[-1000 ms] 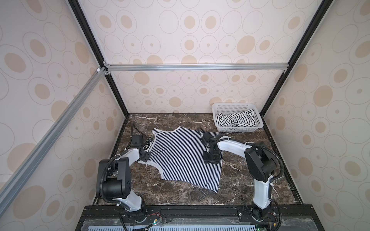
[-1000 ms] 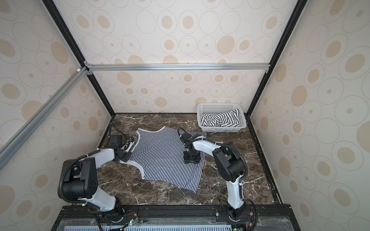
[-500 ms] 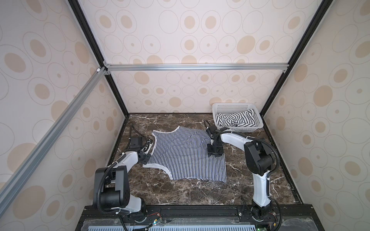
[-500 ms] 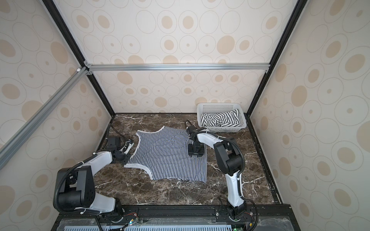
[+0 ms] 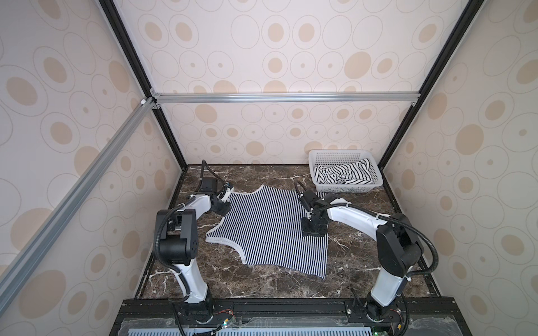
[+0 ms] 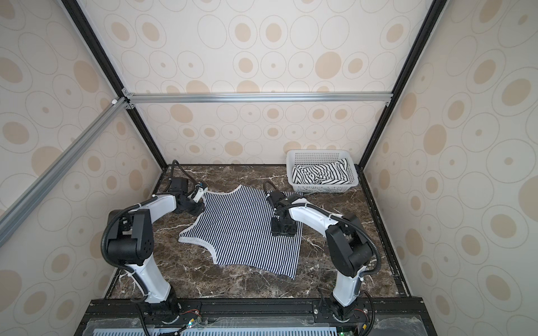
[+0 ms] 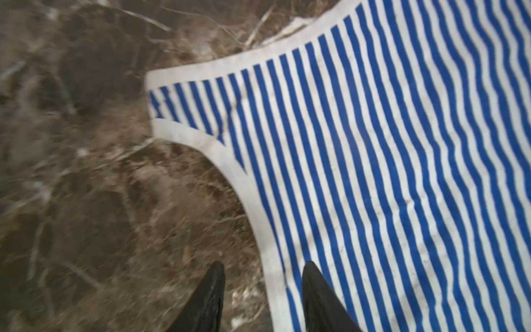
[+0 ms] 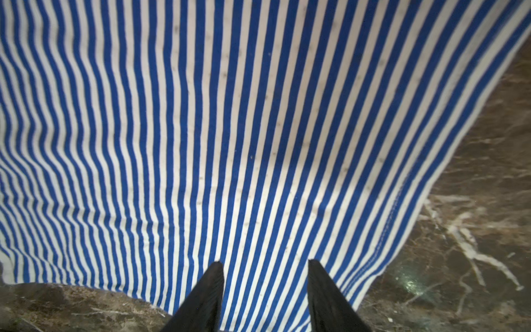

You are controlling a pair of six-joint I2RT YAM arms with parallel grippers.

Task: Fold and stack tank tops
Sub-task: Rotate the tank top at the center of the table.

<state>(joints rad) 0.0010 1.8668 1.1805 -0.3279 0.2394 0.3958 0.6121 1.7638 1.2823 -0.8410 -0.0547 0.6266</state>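
Narrow-striped tank top [image 5: 270,229], white-trimmed knit, lies flat on the brown marble table [image 5: 262,285]. The wide-striped tank top [image 5: 343,174] sits crumpled in the far-right perforated plastic basket [image 5: 340,155]. Left gripper [image 7: 263,287] and right gripper [image 8: 265,287] gape, holding nothing.

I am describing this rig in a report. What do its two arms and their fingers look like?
The left arm and right arm match: smooth white shells between bulky black joint housings, mounted on a black base rail. A black ribbed cable hose loops along each. The fingers are black, tapered to narrow tips, finely ridged. No markings are readable.
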